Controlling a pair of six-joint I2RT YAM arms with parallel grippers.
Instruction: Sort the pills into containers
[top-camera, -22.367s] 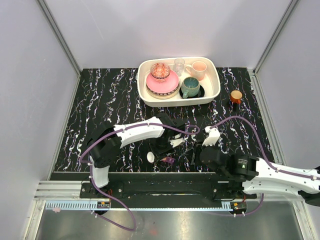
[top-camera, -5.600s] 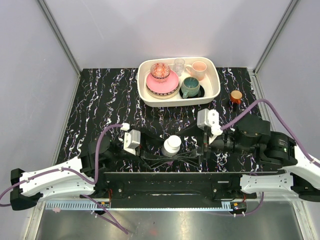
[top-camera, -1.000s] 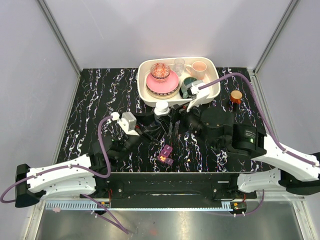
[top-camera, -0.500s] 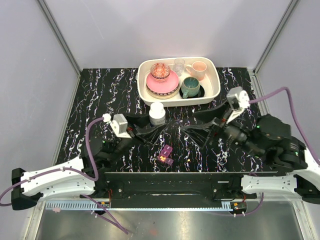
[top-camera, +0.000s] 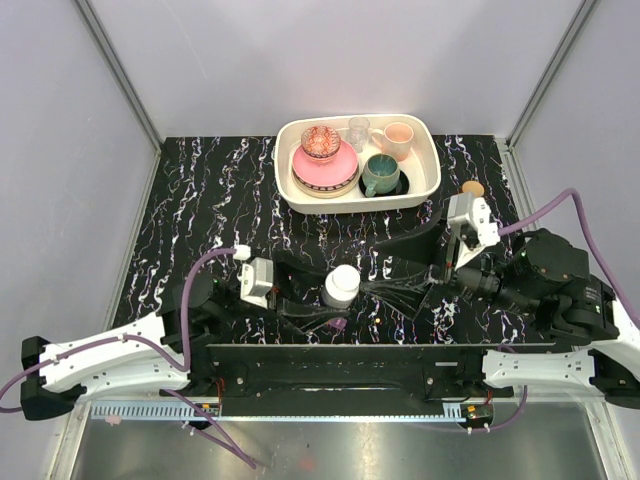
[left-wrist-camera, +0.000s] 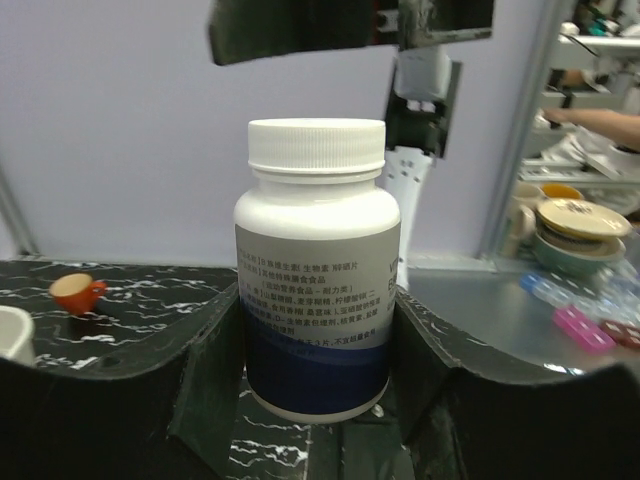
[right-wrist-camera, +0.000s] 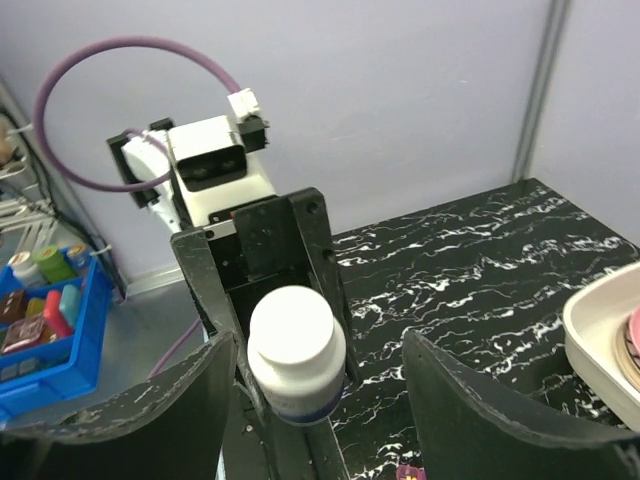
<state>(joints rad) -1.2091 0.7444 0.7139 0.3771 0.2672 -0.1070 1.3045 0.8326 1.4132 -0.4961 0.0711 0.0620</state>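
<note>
A white bottle (top-camera: 342, 285) with its cap on stands upright, and my left gripper (top-camera: 330, 298) is shut on its lower body; the left wrist view shows the bottle (left-wrist-camera: 315, 300) squeezed between both fingers. From the right, my right gripper (top-camera: 388, 287) faces the bottle with jaws open, holding nothing. In the right wrist view the bottle (right-wrist-camera: 295, 362) sits just ahead of the spread fingers (right-wrist-camera: 150, 420). The magenta pill box (top-camera: 337, 323) peeks out under the bottle; its edge (right-wrist-camera: 408, 472) shows yellowish specks, the pills.
A cream tray (top-camera: 432, 175) of crockery stands at the back centre. A small orange cup sits right of it, half hidden by the right wrist. The black marbled table (top-camera: 200, 200) stretches to the left.
The left gripper has carried the bottle from near the tray toward the front edge, over the pill box. The right gripper has swung back and now faces the bottle.
</note>
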